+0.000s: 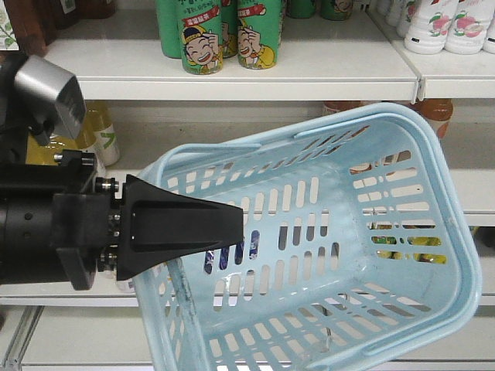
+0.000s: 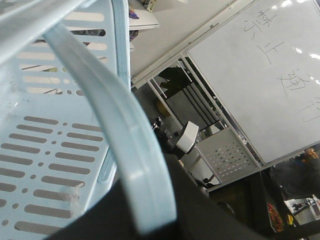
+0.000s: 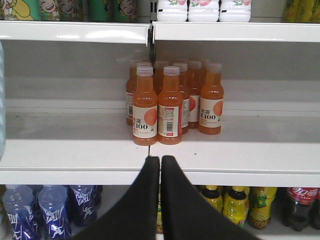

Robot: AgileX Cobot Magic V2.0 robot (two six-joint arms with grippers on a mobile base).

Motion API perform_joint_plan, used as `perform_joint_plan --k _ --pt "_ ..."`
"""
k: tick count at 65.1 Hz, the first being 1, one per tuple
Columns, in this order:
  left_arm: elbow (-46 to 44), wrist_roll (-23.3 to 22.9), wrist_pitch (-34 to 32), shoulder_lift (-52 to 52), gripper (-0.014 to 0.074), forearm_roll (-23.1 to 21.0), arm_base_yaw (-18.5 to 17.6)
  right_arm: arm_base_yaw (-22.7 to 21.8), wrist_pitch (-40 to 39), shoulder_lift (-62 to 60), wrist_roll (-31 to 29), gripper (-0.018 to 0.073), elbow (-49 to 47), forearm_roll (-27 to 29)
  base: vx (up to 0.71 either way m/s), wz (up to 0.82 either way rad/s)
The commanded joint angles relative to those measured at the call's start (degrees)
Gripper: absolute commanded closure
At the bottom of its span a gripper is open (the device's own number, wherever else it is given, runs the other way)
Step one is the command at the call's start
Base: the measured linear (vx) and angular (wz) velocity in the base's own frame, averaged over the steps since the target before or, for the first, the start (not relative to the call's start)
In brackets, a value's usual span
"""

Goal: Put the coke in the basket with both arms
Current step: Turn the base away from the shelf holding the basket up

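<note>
Our left claw (image 1: pixel 234 232) is clamped on the near rim of the basket (image 1: pixel 363 117), which hangs tilted beyond its tip. A grip on one edge could let it swing or slip. Our right claw (image 3: pixel 160 160) is pressed together and empty, with orange bottles (image 3: pixel 170 105) ahead. Coke shows; it's the dark cola bottle (image 3: pixel 299 207) below-right.

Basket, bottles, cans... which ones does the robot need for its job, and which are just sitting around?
For the job:
- basket, pinched by the left gripper
- right gripper, shut and empty
- coke in view

Just sitting around:
- orange juice bottles
- green cans
- white bottles
- blue bottles
</note>
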Motion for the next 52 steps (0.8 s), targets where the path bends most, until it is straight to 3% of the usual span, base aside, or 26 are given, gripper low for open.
perform_joint_plan --k 1,52 --pt "-1.6 0.5 -0.5 -1.3 0.0603 -4.0 0.1 -0.4 -4.2 -0.8 -0.4 0.0564 0.4 -0.4 0.00 0.00" --pt "-1.6 0.5 -0.5 -1.3 0.0603 -3.6 0.1 -0.4 -4.2 -0.8 -0.4 0.0564 0.4 -0.4 0.00 -0.01"
